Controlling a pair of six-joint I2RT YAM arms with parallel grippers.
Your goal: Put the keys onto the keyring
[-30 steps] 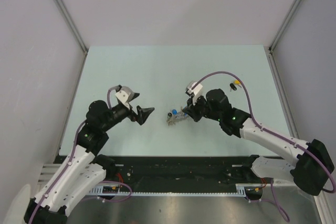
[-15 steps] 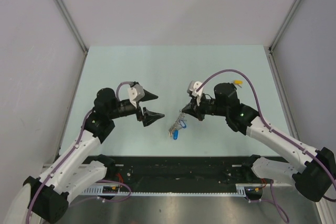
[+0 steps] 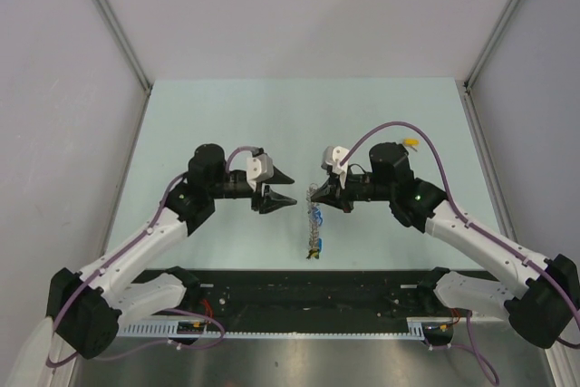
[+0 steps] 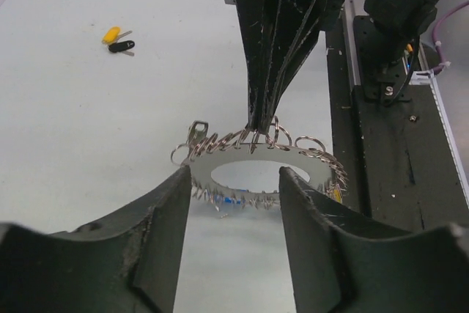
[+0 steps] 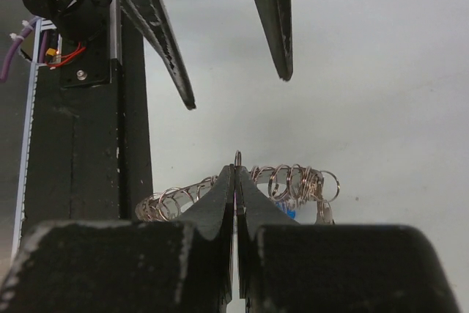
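From where I stand, the right gripper [image 3: 316,195] has its jaws pinched tight on the keyring [image 3: 314,224], nipping one of the small wire loops on its rim. The big ring hangs from that grip just on the 6 o'clock side of the middle of the pale green table [image 3: 217,115]. Seen from overhead the ring is edge-on, a thin grey bristly strip running from the jaws toward the near edge. I cannot tell whether its lowest end touches the tabletop. The left wrist camera shows it nearly face-on instead: a flat pale band with an oval hole, fringed all round with small wire loops. The left gripper [image 3: 292,188] faces the right one from 9 o'clock, tip to tip and just short of it. Its two dark fingers [image 4: 165,232] stand moderately apart, neither wide nor pinched, with nothing held between them. In its own camera the ring's hole sits framed in the gap. In the right wrist view those fingertips hang clear of the ring's rim, not touching it. The keys [image 3: 409,144] lie loose on the table well away from the ring at about 2 o'clock, just past the right arm as seen from above. There is a yellow-tagged one and a black-tagged one, lying close side by side.
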